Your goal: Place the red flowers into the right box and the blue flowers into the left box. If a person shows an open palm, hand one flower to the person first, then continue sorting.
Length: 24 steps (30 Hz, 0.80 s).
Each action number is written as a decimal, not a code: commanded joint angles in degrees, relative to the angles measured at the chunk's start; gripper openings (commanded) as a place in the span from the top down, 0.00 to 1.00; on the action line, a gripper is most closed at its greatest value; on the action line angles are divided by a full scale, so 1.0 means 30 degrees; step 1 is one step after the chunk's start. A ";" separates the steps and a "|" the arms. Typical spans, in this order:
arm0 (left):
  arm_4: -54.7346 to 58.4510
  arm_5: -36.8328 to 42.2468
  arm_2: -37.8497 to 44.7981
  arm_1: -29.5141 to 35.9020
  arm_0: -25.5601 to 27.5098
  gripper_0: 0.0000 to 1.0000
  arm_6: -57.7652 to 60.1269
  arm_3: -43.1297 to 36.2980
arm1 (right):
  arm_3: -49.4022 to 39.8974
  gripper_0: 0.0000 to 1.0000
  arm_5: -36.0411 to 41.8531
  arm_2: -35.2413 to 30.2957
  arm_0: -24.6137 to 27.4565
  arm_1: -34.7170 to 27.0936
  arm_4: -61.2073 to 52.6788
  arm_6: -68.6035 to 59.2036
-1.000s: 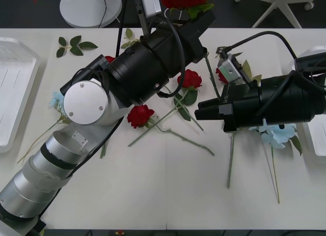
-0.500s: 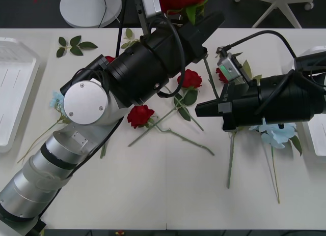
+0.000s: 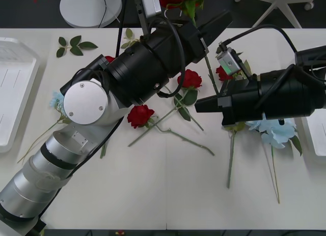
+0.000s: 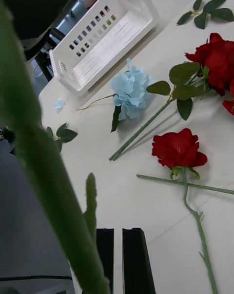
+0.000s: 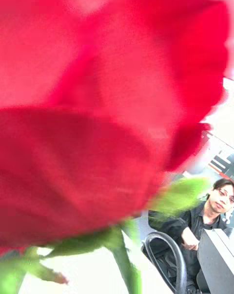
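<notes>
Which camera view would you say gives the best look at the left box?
The right wrist view: the left box shows nearly whole, slotted wall and floor included. The front view catches just part of it at the table's left edge. The left wrist view faces a red rose instead.

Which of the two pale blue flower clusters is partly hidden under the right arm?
The pale blue flower cluster near the table's right side, tucked under the black right arm; the other blue cluster lies by the left arm's silver elbow.
</notes>
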 commanded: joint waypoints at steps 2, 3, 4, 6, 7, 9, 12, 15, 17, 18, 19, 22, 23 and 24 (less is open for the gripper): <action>0.0181 -0.0293 -0.0153 -0.0479 -0.0846 0.00 0.0357 -0.0361 | 0.0776 1.00 0.1793 -0.0068 -0.1686 -0.1543 -0.0211 -0.2143; 0.0181 -0.0293 -0.0153 -0.0479 -0.0846 0.00 0.0357 -0.0361 | 0.0893 1.00 0.2028 -0.0156 -0.1773 -0.1631 -0.0270 -0.2377; 0.0181 -0.0293 -0.0153 -0.0479 -0.0846 0.00 0.0357 -0.0361 | 0.1127 1.00 0.2497 -0.0419 -0.1891 -0.1924 -0.0299 -0.2934; 0.0181 -0.0293 -0.0153 -0.0479 -0.0846 0.00 0.0357 -0.0361 | 0.1479 1.00 0.3200 -0.0829 -0.1979 -0.2276 -0.0299 -0.3608; 0.0181 -0.0293 -0.0153 -0.0479 -0.0846 0.00 0.0357 -0.0361 | 0.1625 1.00 0.3522 -0.1035 -0.2066 -0.2510 -0.0299 -0.3901; 0.0211 -0.0293 -0.0241 -0.0391 -0.0611 0.00 0.0387 -0.0419 | 0.1918 1.00 0.4137 -0.1357 -0.2096 -0.2744 -0.0387 -0.4340; 0.1207 -0.0293 0.0345 0.0019 -0.0670 0.00 0.0387 -0.0536 | 0.2885 1.00 0.6129 -0.2206 -0.2096 -0.4209 -0.0387 -0.5717; 0.3697 0.0673 0.1605 0.1601 -0.0582 0.00 0.0621 -0.0771 | 0.4057 1.00 0.7477 -0.2617 -0.2096 -0.5850 -0.0534 -0.6274; 0.4986 0.1963 0.2279 0.2598 -0.0230 0.00 0.0650 -0.0595 | 0.4965 1.00 0.8180 -0.2763 -0.2096 -0.6670 -0.0446 -0.6274; 0.5250 0.2959 0.2806 0.3271 0.0063 0.00 0.0709 -0.0448 | 0.5610 1.00 0.8620 -0.2822 -0.2096 -0.7110 -0.0416 -0.6186; 0.5308 0.3457 0.3099 0.3564 0.0238 0.00 0.0767 -0.0302 | 0.5961 1.00 0.8825 -0.2822 -0.2096 -0.7315 -0.0387 -0.6157; 0.5308 0.6914 0.5033 0.4912 0.1000 0.00 0.1060 0.0694 | 0.8129 1.00 0.9850 -0.2822 -0.2037 -0.8164 -0.0416 -0.5981; 0.5250 0.7558 0.5414 0.5058 0.1088 0.00 0.1090 0.0899 | 0.8481 1.00 1.0026 -0.2851 -0.2037 -0.8252 -0.0416 -0.5981; 0.5015 0.9170 0.6351 0.5322 0.1235 0.00 0.1236 0.1368 | 0.9301 1.00 1.0377 -0.2880 -0.2037 -0.8399 -0.0329 -0.5952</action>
